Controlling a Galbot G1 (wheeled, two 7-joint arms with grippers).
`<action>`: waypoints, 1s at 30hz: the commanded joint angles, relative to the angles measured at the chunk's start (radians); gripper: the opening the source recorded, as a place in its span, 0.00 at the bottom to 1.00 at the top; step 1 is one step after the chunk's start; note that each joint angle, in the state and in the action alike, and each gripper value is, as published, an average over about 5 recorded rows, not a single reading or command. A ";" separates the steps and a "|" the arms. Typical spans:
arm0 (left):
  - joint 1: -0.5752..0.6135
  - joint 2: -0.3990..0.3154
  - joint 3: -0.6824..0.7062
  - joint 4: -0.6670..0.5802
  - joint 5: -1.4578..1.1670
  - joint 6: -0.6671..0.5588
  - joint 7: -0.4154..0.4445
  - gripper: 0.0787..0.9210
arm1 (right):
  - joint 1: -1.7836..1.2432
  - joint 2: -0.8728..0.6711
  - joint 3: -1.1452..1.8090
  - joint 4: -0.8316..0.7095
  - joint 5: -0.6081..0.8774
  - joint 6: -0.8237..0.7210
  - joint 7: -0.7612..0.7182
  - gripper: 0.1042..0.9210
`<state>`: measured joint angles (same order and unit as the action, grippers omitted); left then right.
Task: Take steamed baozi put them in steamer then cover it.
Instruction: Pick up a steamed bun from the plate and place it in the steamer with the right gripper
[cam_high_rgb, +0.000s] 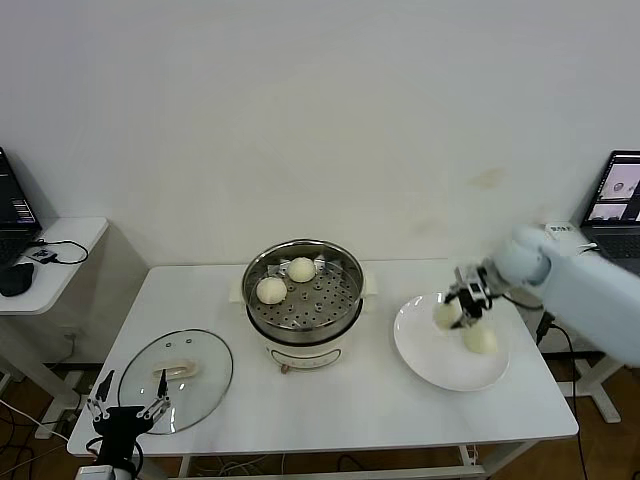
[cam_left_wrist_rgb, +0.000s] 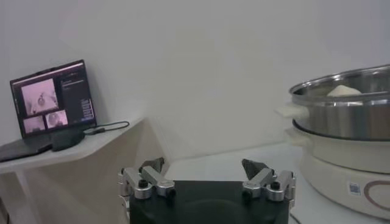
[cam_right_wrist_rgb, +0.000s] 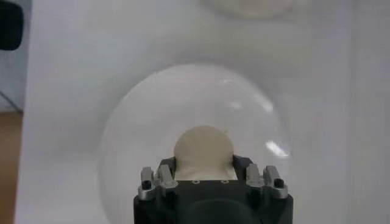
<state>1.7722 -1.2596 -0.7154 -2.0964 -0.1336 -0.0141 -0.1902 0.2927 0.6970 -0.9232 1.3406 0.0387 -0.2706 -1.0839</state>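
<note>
White table (cam_high_rgb: 350, 400) against a plain wall, desks with laptops off both ends. Steamer (cam_high_rgb: 303, 293) sits at the table's back-centre on its white cooker base, two baozi (cam_high_rgb: 271, 290) on the perforated floor. White plate (cam_high_rgb: 420, 350) near the right edge carries one loose baozi (cam_high_rgb: 481, 340). Right gripper (cam_high_rgb: 462, 312) is over the plate, clenched on another baozi (cam_right_wrist_rgb: 203, 151), which fills the gap between its fingers. Glass cover (cam_high_rgb: 176, 378) lies flat at the front-left corner, handle up. Left gripper (cam_high_rgb: 127, 407) parked at the front-left edge just beside the cover, jaws spread, grasping nothing.
</note>
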 joint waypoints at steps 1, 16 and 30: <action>0.000 0.003 -0.004 -0.005 -0.004 0.000 0.000 0.88 | 0.336 0.145 -0.140 -0.020 0.137 -0.009 0.003 0.61; 0.008 0.003 -0.039 -0.007 -0.014 0.000 0.001 0.88 | 0.259 0.503 -0.245 -0.093 0.195 0.053 0.084 0.61; 0.009 -0.017 -0.054 -0.020 -0.017 0.000 0.000 0.88 | 0.194 0.642 -0.338 -0.166 0.018 0.350 0.080 0.62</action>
<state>1.7801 -1.2754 -0.7679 -2.1155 -0.1500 -0.0131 -0.1896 0.4965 1.2391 -1.2164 1.2039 0.1275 -0.0600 -1.0117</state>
